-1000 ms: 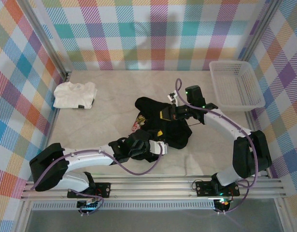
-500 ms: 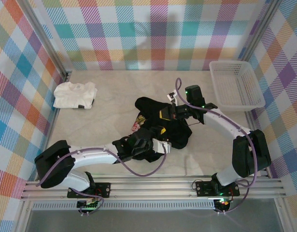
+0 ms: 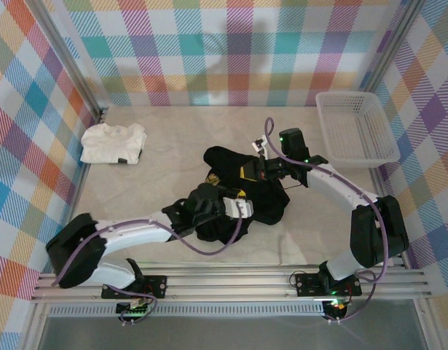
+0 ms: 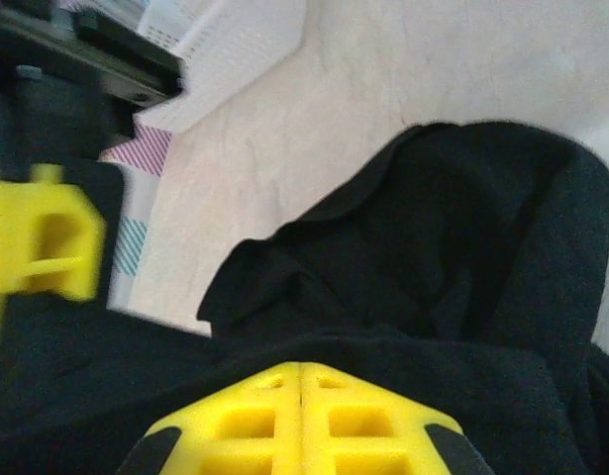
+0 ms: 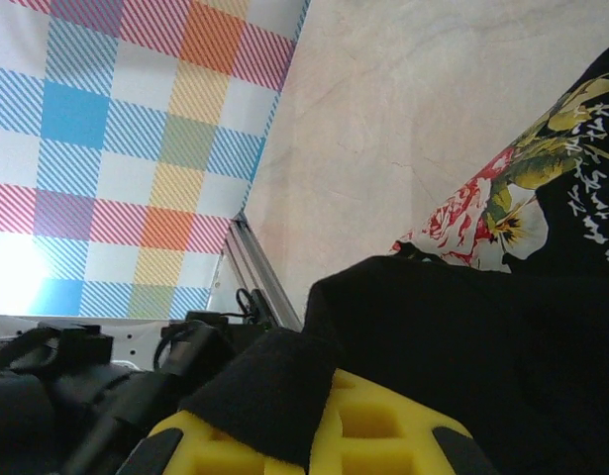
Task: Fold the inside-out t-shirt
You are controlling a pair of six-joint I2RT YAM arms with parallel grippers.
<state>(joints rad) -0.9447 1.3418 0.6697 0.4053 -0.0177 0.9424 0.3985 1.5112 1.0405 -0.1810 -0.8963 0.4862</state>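
Top external shows the shirt (image 3: 245,191) as a crumpled black heap mid-table, and both arms are on it. The left gripper (image 3: 237,207) and the right gripper (image 3: 262,170) sit close together over the heap's middle. The bulk of the cloth lies around them. Its long axis seems to run slantwise across the line joining the two grippers, though the bunching makes that hard to read. On the left wrist view the left gripper (image 4: 302,401) has its pads pressed together with cloth (image 4: 433,287) crossing their tips, so I think it has a fold pinched. On the right wrist view the right gripper (image 5: 319,435) is closed with a black flap (image 5: 482,346) caught over one pad. Neither arm is nearer, so I judge the next move is releasing the two holds.
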